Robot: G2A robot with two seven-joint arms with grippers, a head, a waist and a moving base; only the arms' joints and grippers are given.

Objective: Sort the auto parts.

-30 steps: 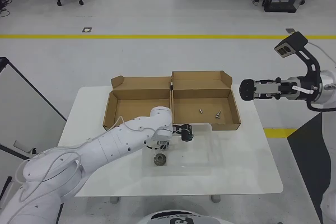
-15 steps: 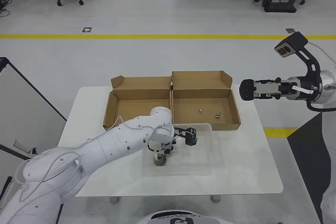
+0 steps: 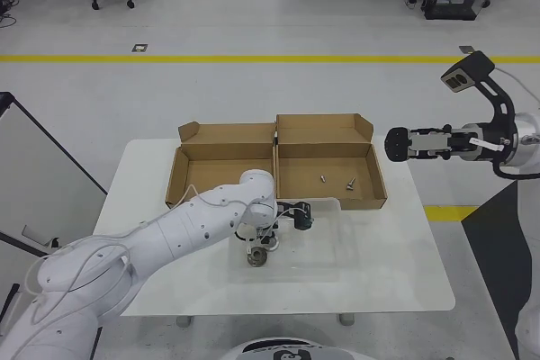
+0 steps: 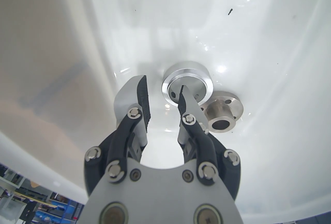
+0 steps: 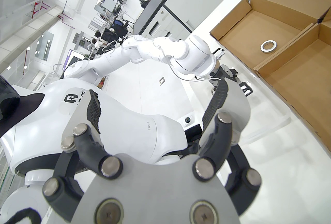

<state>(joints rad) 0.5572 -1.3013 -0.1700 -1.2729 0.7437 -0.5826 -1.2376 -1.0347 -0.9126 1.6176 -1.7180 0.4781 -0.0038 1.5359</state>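
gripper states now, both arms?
Left gripper: open, straddling the wall of the ring, not gripping yet.
Right gripper: open, empty.

The left claw [image 4: 162,83], fingers spread, has the wall of a silver ring between its tips. The ring [image 4: 192,74] and a flanged bushing [image 4: 227,108] crowd one fingertip; the tray's wall rises beyond the other.

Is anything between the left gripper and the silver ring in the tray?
Nothing visible. The left gripper is open right at the silver ring, one of its jaws over the hollow. The flanged hub lies beside the ring, outside the jaws.
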